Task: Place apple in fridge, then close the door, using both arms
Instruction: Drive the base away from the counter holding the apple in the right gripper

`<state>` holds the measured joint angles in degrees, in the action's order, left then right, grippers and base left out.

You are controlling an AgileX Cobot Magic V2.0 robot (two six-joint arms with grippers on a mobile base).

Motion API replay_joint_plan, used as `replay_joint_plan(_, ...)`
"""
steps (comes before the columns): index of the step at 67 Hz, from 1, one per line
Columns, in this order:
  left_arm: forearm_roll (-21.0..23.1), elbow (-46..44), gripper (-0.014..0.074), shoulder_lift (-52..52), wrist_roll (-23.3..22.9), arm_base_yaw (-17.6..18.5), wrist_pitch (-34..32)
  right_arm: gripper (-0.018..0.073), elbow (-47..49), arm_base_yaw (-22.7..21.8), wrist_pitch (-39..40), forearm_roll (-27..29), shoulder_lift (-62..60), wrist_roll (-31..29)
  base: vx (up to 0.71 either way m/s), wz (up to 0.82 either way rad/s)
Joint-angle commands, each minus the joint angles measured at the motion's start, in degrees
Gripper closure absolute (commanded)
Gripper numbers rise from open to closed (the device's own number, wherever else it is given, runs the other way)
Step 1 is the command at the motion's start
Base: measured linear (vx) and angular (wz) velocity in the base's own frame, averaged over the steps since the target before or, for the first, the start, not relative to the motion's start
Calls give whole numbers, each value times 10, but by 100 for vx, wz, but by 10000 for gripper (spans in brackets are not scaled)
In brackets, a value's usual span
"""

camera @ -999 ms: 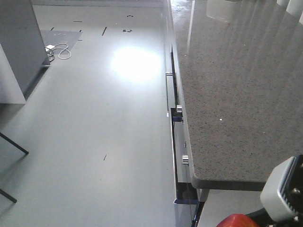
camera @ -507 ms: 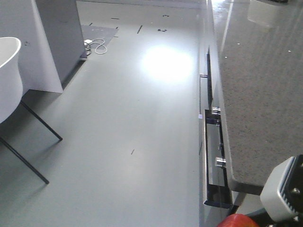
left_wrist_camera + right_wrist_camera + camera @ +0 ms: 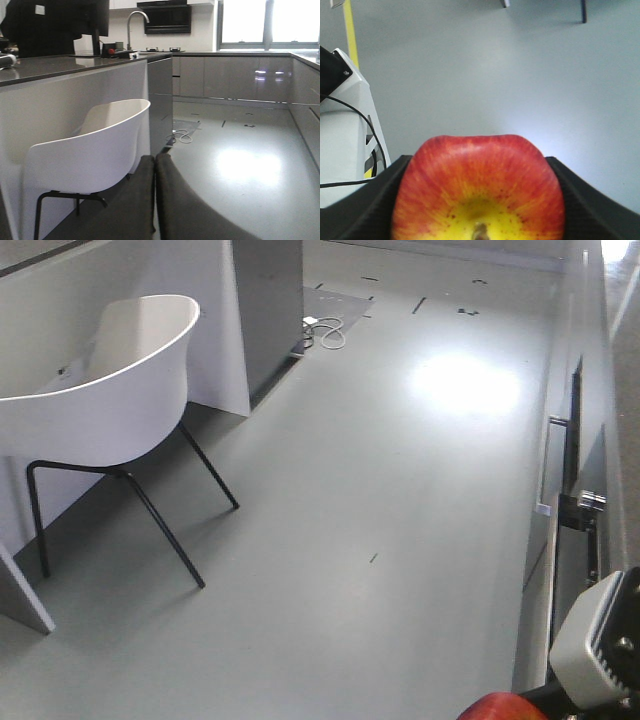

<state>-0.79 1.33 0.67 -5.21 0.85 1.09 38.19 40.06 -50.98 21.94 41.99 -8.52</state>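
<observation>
Grey floor (image 3: 380, 540) spreads wide ahead of both pincers. To the left of the left pincer (image 3: 154, 159) runs a long dark-topped bench (image 3: 75, 62), with a white chair (image 3: 90, 145) on black legs just beside it. That left pincer is clenched, its two dark fingers (image 3: 135, 200) pressed together with nothing between them. The right pincer (image 3: 478, 162) grasps the apple (image 3: 479, 195), red and yellow, stem end facing the wrist camera, wedged between both fingers.

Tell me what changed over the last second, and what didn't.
The front view swung left: the counter slid to the right edge and a white chair came in on the left. The apple stays clamped in the right gripper, at the same spot low in the frame.
</observation>
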Motion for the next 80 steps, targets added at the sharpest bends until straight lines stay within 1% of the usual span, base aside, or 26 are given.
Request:
replay_joint_plan(1, 2, -9, 603, 7, -5, -1, -43, 402, 16, -1, 32, 13, -2, -4, -5, 47)
replay_joint_plan(51, 2, -9, 603, 7, -5, -1, -43, 402, 16, -1, 32, 13, -2, -4, -4, 45)
replay_joint_plan(80, 2, -9, 603, 7, -5, -1, -43, 400, 16, -1, 32, 13, -2, -4, -3, 59)
